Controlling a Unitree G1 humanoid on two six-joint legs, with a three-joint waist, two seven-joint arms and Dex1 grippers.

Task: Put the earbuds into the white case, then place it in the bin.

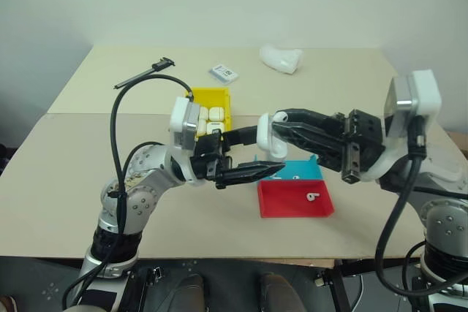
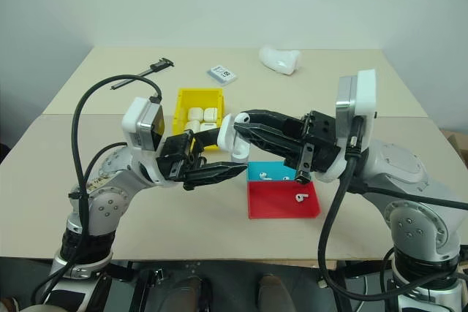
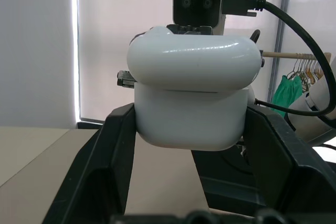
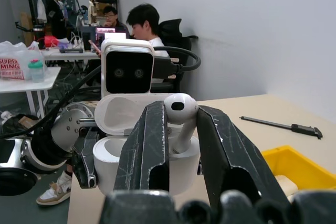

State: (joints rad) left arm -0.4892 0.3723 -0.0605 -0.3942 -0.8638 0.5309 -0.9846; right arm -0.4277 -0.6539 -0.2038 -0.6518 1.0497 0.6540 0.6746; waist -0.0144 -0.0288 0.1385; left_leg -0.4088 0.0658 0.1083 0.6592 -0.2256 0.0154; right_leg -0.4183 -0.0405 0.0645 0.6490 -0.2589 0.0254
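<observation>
Earbuds (image 2: 299, 198): three in trays

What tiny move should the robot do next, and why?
Probably nudge the right pincer in so the tiny glossy white earbud slides into the small white plastic case: its lid is open, the left pincer holds it, and the earbud sits right at its opening.

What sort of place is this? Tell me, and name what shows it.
Probably a robotics lab in a shared office: people sit at cluttered desks beyond the beige worktable, and a clothes rack with hangers stands nearby.
</observation>
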